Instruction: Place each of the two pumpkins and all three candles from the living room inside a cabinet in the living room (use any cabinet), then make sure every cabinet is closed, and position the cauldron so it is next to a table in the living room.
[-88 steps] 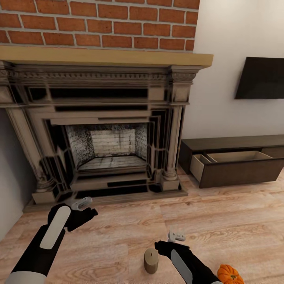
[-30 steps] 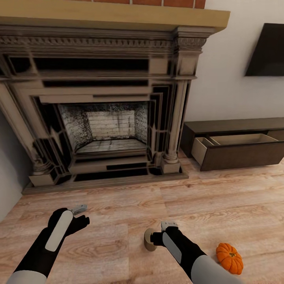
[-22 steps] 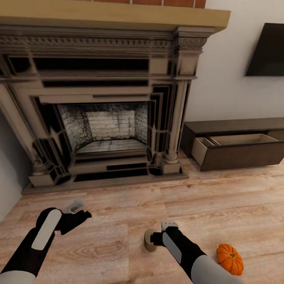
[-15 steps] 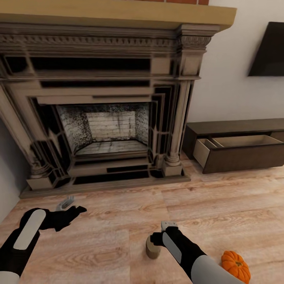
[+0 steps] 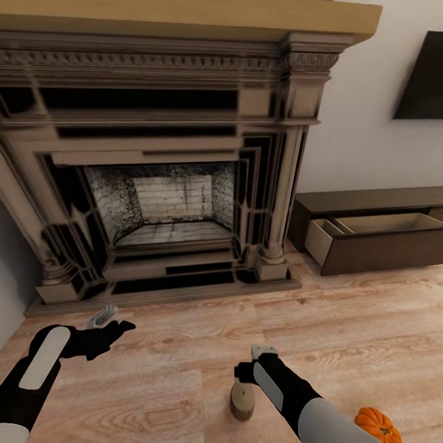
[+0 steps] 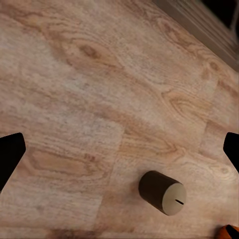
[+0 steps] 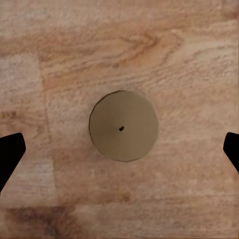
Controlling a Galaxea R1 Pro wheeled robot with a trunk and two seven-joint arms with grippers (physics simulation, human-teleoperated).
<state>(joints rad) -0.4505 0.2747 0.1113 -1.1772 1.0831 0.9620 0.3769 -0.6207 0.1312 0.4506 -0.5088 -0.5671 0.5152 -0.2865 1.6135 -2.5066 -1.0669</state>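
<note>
A short tan candle (image 5: 242,401) stands upright on the wooden floor, and my right gripper (image 5: 245,374) hangs straight above it, open. In the right wrist view the candle's round top (image 7: 123,125) lies centred between the two spread fingertips (image 7: 10,152). My left gripper (image 5: 115,321) hovers open over bare floor to the left; its wrist view shows the candle (image 6: 162,192) off to one side. An orange pumpkin (image 5: 376,424) rests on the floor at the lower right, with a sliver of the pumpkin (image 6: 230,232) also in the left wrist view. The dark-brown cabinet (image 5: 375,200) stands against the right wall with one drawer (image 5: 369,223) pulled open.
An ornate dark fireplace surround (image 5: 166,172) with a raised hearth fills the wall ahead. A dark TV (image 5: 421,80) hangs above the cabinet. A grey wall edge closes in at the far left. Wooden floor stretches between me and the cabinet.
The camera has shifted, sliding the scene to the right and down. My left arm swung out to the left. The right gripper stayed over the candle.
</note>
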